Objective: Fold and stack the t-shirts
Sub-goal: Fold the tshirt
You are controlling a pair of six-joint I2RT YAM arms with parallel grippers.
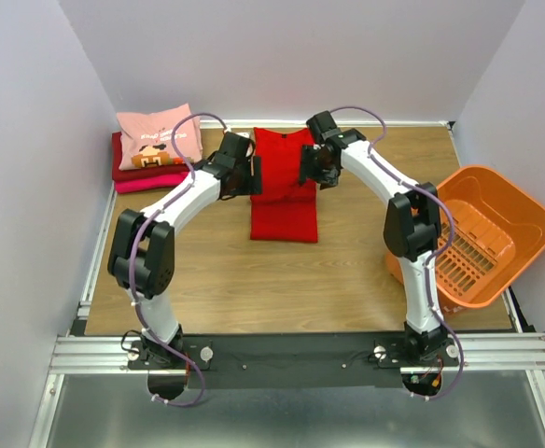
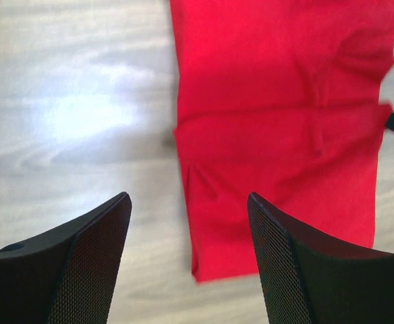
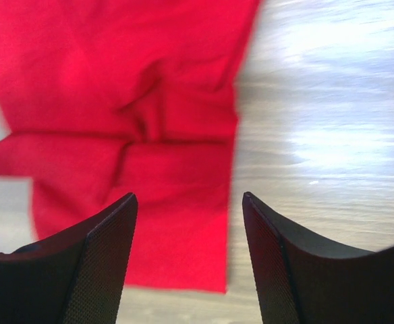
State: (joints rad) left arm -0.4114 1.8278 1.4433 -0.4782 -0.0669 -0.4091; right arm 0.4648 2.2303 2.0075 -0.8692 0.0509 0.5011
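A plain bright red t-shirt (image 1: 284, 196) lies folded into a long strip at the middle of the table. My left gripper (image 1: 252, 175) hovers over its left edge and my right gripper (image 1: 310, 166) over its right edge. In the left wrist view the left gripper (image 2: 187, 197) is open, nothing between its fingers, with the red shirt (image 2: 278, 101) below and to the right. In the right wrist view the right gripper (image 3: 188, 195) is open too, above the shirt's (image 3: 116, 88) near corner. At the back left a pink printed t-shirt (image 1: 160, 136) tops a stack of dark red and magenta ones (image 1: 142, 179).
An orange plastic basket (image 1: 487, 233) stands at the table's right edge, close to the right arm's elbow. Walls close the table in at the left, back and right. Bare wood (image 1: 282, 280) lies between the red shirt and the arm bases.
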